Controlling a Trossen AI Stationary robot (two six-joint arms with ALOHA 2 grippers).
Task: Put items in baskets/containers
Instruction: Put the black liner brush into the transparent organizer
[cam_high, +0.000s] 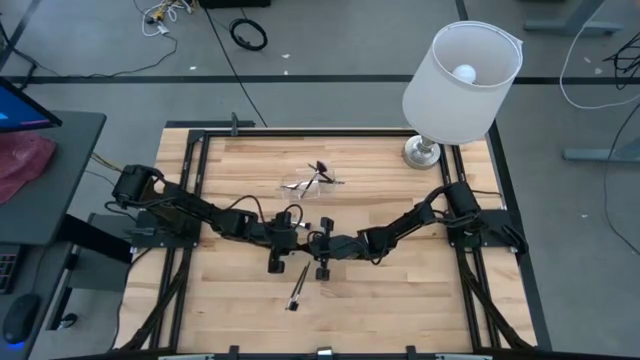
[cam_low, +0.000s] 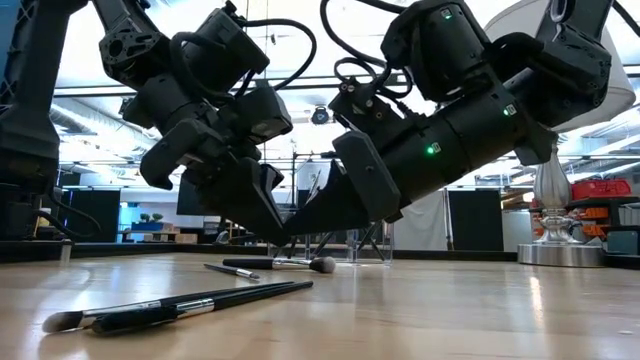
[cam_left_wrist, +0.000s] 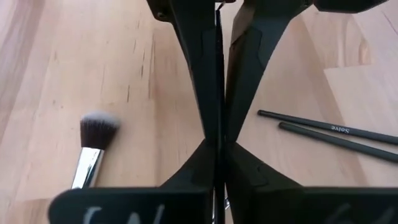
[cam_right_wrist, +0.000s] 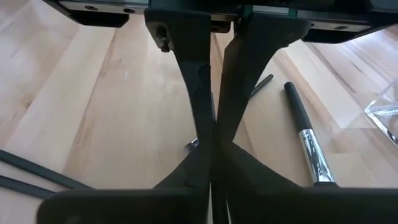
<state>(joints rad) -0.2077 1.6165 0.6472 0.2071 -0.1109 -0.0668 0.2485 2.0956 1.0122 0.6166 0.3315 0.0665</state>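
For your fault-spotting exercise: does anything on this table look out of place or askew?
Yes. The clear cup stands upright, brushes splaying from it, but two brushes lie loose on the table near both grippers' shut jaws.

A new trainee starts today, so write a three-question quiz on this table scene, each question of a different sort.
1. True or false: the left end effector and the right end effector sit close together over the middle of the table.
2. The two brushes nearest the table's front edge are: A) standing upright, B) lying flat on the wood, C) hanging from an arm.
3. Fill in: the white-shaded ___ stands at the back right corner.

Key: 1 true; 2 B; 3 lamp.
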